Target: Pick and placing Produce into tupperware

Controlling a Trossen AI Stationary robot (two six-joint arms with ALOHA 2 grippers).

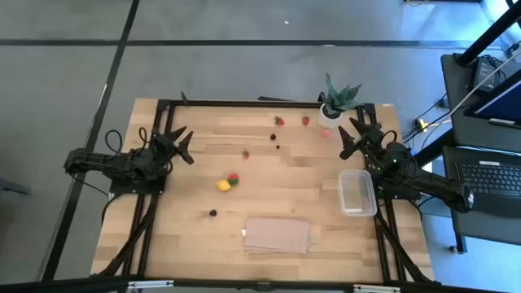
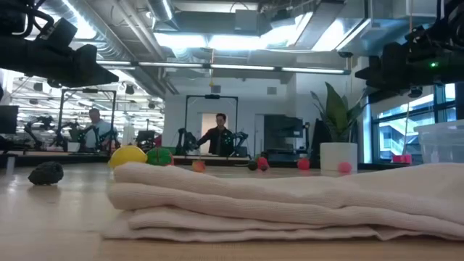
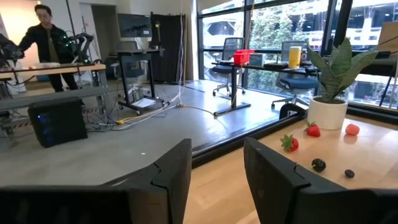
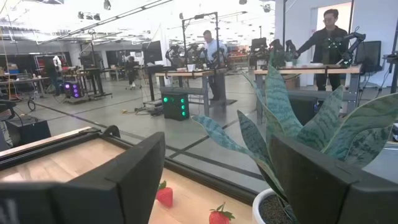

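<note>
Looks like a big open-plan robotics lab: exposed silver ceiling ducts [image 2: 130,43] and strip lights overhead, rows of tall workbenches on black metal frames [image 4: 186,78], other dark robot arms [image 4: 348,40] on benches, people standing at them, floor-to-ceiling windows [image 3: 273,31].

Two matte black jointed arms flank the wooden table [image 1: 187,236] — dark cables trail along each, a green light glows on the right one, and both end in tapered black fingers [image 3: 168,171].
</note>
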